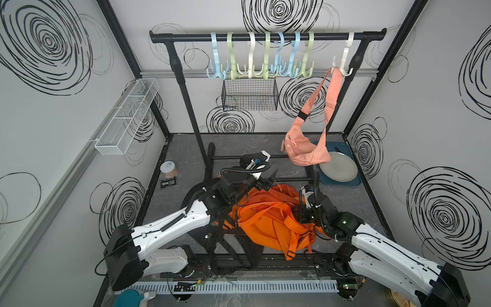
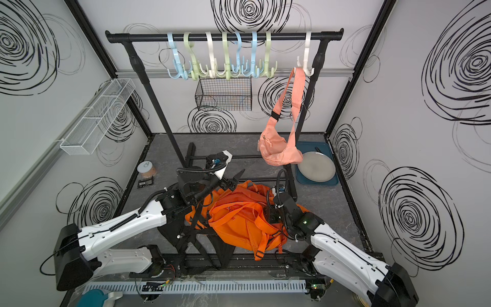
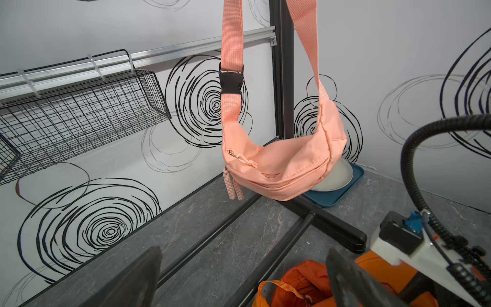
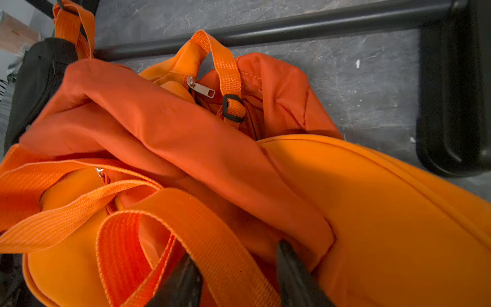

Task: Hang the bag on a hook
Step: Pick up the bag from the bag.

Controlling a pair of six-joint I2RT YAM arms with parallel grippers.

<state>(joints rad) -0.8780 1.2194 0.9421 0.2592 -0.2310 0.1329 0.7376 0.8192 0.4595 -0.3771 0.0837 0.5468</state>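
Closest to me, the orange bag [image 1: 268, 223] lies crumpled on the table [image 1: 180, 156] between the two arms, its straps loose across the top. It rests partly on black fabric with straps [image 1: 249, 249] that spreads toward the front edge.

My right end effector [image 4: 235, 252] is down on the bag's right side. In the right wrist view its two dark fingers stand partly apart, with a wide orange strap [image 4: 212, 239] running between them. I cannot tell whether they pinch the strap or merely straddle it.

My left end effector [image 3: 244, 251] hovers above the bag's far left edge. Its jaws are spread wide with nothing between them, and it points toward the back of the cell.

Just past the bag run the low foot bars of the black clothes rack [image 1: 265, 36]. Beyond them, at the right, a grey plate [image 1: 340, 167] sits on a blue tray [image 1: 356, 180].

A pink bag [image 1: 305, 151] hangs clear of the table by its strap from a white hook [image 1: 345, 61] at the right end of the rail. Seven pastel hooks [image 1: 252, 58] hang bare along the rest of the rail, well apart from the orange bag. Behind them a black wire basket [image 1: 249, 94] is fixed to the back wall.
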